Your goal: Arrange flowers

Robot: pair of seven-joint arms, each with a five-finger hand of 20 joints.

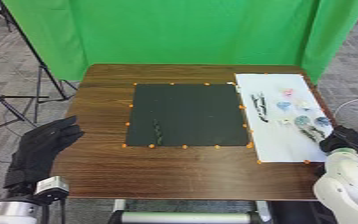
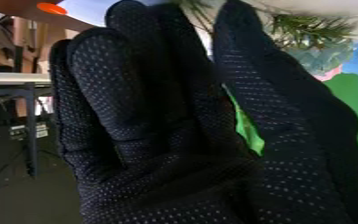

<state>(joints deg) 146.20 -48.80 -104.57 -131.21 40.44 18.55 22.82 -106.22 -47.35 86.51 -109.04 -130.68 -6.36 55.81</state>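
While a sprig lies on black mat, left robot hand relaxed, right robot hand narrowly parted

one thin dark sprig lies lengthwise on the black mat; pink, blue and whitish blooms, needled sprigs and seemingly dark stems lie on the white sheet.

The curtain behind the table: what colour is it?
The curtain is green, best seen in the head view.
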